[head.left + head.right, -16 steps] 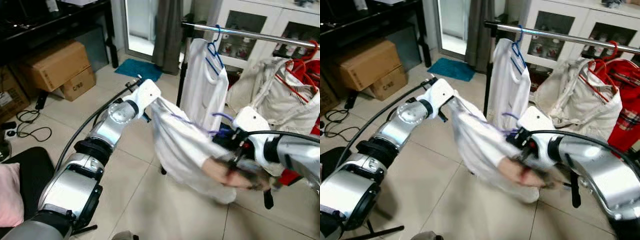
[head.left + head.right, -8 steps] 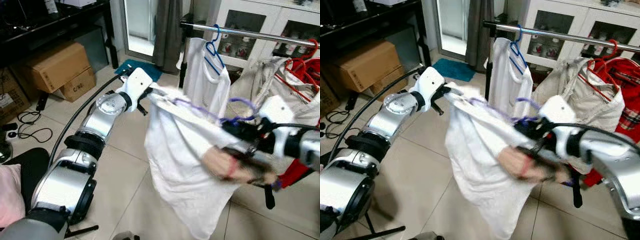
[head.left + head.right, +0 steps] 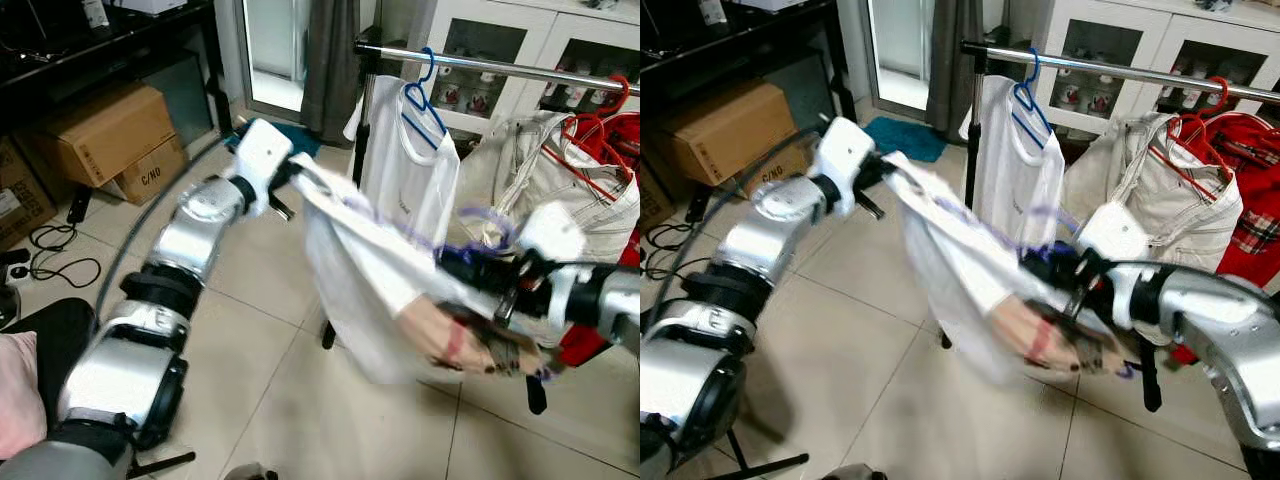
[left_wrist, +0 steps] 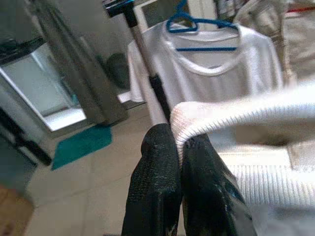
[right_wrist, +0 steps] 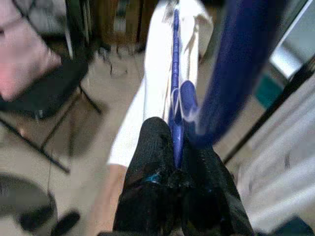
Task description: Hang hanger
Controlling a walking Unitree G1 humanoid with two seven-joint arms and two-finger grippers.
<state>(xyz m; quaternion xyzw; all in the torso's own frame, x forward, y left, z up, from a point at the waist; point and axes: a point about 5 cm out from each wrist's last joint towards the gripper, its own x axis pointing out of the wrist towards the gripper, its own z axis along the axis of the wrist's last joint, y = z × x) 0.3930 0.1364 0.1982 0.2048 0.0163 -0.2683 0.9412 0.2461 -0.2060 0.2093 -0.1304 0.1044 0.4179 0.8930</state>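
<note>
While my left gripper (image 4: pixel 179 147) pinches the white shirt (image 3: pixel 370 270) and my right gripper (image 5: pixel 176 147) clenches its purple hanger (image 5: pixel 175 78) before the rail (image 3: pixel 500 68), 1 box (image 3: pixel 150 170) reads "C/NO".

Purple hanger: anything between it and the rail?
Nothing solid. The purple hanger, held in the right hand, sits below the rail; the white tee on its blue hanger occupies the near end.
</note>
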